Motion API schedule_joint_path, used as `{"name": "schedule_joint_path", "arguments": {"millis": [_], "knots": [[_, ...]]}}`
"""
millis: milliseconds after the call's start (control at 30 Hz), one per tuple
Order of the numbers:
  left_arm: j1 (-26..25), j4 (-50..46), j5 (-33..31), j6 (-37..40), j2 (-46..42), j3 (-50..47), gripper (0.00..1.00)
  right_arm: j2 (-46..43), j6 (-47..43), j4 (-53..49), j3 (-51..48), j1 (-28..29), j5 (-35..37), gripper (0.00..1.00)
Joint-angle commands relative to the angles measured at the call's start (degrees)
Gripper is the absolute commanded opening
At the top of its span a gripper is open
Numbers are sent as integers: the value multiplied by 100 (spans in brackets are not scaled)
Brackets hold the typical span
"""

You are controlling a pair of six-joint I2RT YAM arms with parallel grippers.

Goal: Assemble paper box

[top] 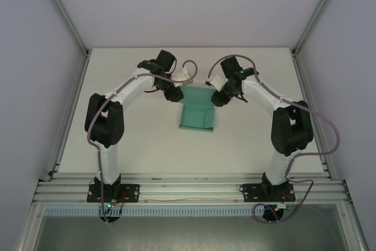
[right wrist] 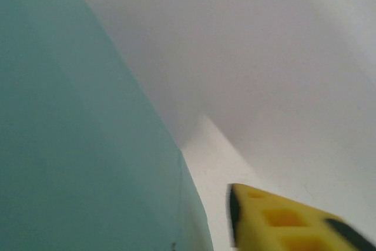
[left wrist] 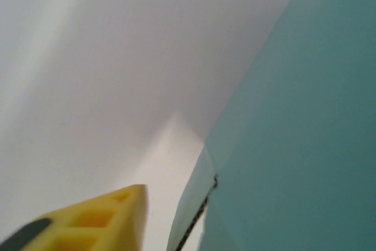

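1. Currently the paper box [top: 196, 113] lies at the middle of the table [top: 147, 145], part-formed. A teal panel runs toward twelve o'clock between the two arms. A shallow folded part with a raised lip sits at its six o'clock end.
2. The left gripper [top: 174, 94] is at the box's ten o'clock corner and the right gripper [top: 221, 97] at its two o'clock corner. Both are right up against the far panel's side edges.
3. In the left wrist view one yellow finger [left wrist: 100, 221] shows at seven o'clock, just beside a teal wall of the paper box [left wrist: 294, 145]. In the right wrist view the mirror holds: a yellow finger [right wrist: 282, 221] at five o'clock, with teal card [right wrist: 70, 145] to nine o'clock.
4. Both grippers' jaws are partly apart. Each wrist view shows a single finger clear of the card, and the top view is too small to show the gaps.
5. My reading is that the step in hand is working the far panel or its side flaps, with both arms acting symmetrically.
6. The next move probably calls for a firm hold on both side edges at once. The panel would then be folded evenly toward six o'clock. Uneven pressure could skew or crease the thin card.
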Motion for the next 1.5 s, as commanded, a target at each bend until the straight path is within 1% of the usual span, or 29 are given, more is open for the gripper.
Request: {"name": "schedule_joint_path", "arguments": {"millis": [0, 33, 67, 100, 133, 167, 200, 300, 367, 400, 433, 500, 533, 567, 633, 700, 767, 867, 967, 1067, 1167, 1233, 1300, 1467], "knots": [[-25, 176, -264, -219, -308, -199, 68, -418, 569, 452, -222, -32, 532, 56], [-16, 225, -315, -269, -391, -284, 77, -515, 747, 551, -292, -29, 643, 67], [-18, 319, -370, -350, -589, -411, 81, -635, 973, 664, -379, -28, 769, 74], [-20, 432, -422, -421, -749, -572, 94, -757, 1202, 738, -467, -29, 895, 77], [-13, 590, -476, -508, -929, -763, 100, -903, 1484, 825, -561, -28, 1054, 80], [-10, 797, -567, -631, -1151, -1010, 100, -1090, 1804, 919, -701, -32, 1178, 86], [-2, 976, -644, -763, -1377, -1238, 100, -1298, 2150, 1020, -853, -29, 1316, 89], [9, 1877, -1145, -1573, -2196, -2154, 100, -2003, 3435, 1426, -1457, -28, 1862, 92], [25, 2688, -1538, -2399, -2796, -2903, 100, -2434, 4547, 1425, -1807, -30, 2234, 92], [36, 3009, -1718, -2829, -3061, -3236, 100, -2609, 5036, 1382, -1992, -29, 2242, 91], [37, 3299, -1951, -3344, -3319, -3553, 100, -2780, 5450, 1409, -2211, -17, 2082, 91], [74, 3895, -2449, -4450, -3764, -4189, 100, -3054, 6070, 1714, -2719, 21, 1422, 87], [98, 3980, -2623, -4970, -3917, -4423, 100, -3153, 6293, 1924, -2964, 66, 1125, 85], [131, 4046, -2610, -5302, -4055, -4657, 100, -3235, 6555, 2203, -3238, 164, 949, 82], [161, 4268, -2558, -5618, -4260, -5073, 100, -3256, 6806, 2595, -3556, 378, 930, 76], [170, 4514, -2427, -5734, -4416, -5415, 100, -3085, 6891, 2706, -3642, 603, 1048, 69], [175, 4521, -2405, -5852, -4499, -5597, 100, -2836, 6924, 2771, -3632, 832, 1192, 62], [179, 4632, -2329, -5888, -4542, -5798, 100, -2371, 7008, 3066, -3615, 1064, 1303, 58], [179, 4717, -2279, -5909, -4506, -5909, 100, -1880, 7047, 3330, -3506, 1159, 1395, 54], [179, 4721, -2234, -5892, -4472, -5952, 100, -1480, 7065, 3271, -3322, 1242, 1698, 51], [178, 4795, -2186, -5874, -4479, -6021, 100, -1212, 7022, 3380, -3266, 1304, 1809, 48], [179, 4872, -2149, -5884, -4462, -6076, 100, -1062, 7027, 3473, -3274, 1317, 1938, 43], [179, 4891, -2078, -5870, -4446, -6079, 100, -947, 7034, 3552, -3283, 1328, 2041, 39], [179, 4803, -2178, -5838, -4439, -6041, 100, -637, 7011, 3333, -3201, 1329, 2166, 30]]}}
